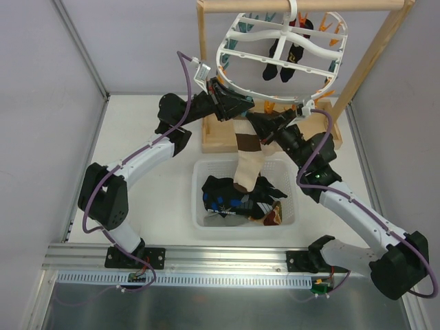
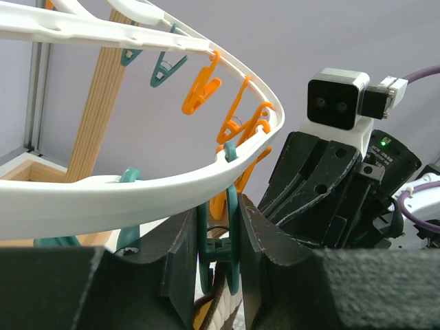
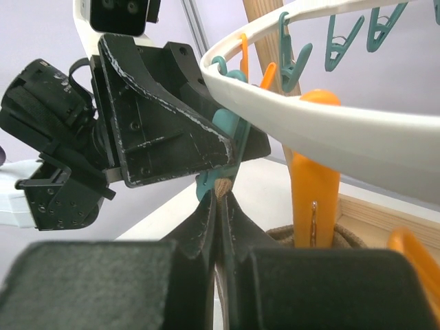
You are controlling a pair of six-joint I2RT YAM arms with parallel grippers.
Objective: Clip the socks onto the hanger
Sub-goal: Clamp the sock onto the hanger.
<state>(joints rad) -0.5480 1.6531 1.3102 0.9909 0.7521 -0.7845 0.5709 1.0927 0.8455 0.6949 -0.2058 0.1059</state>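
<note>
Top external view: the sock [image 1: 247, 155], judged soft, light and limp, hangs at the near rim of the hanger [image 2: 137, 189]. Right gripper [image 3: 220, 213] pinches its cuff, likely the best hold; left gripper [image 2: 220, 247] squeezes a teal peg [image 2: 232, 206].

The hanger [image 2: 137, 189] is smooth glossy white plastic, the teal peg [image 2: 232, 227] likewise. The sock [image 1: 249, 165] is soft knitted cloth, the frame [image 2: 96, 103] matt grained wood. My left pincer [image 2: 217, 275] is matt, grainy black.

Arms aloft, left tool [image 2: 218, 256] narrowly parted, right tool [image 3: 218, 206] tight.
</note>
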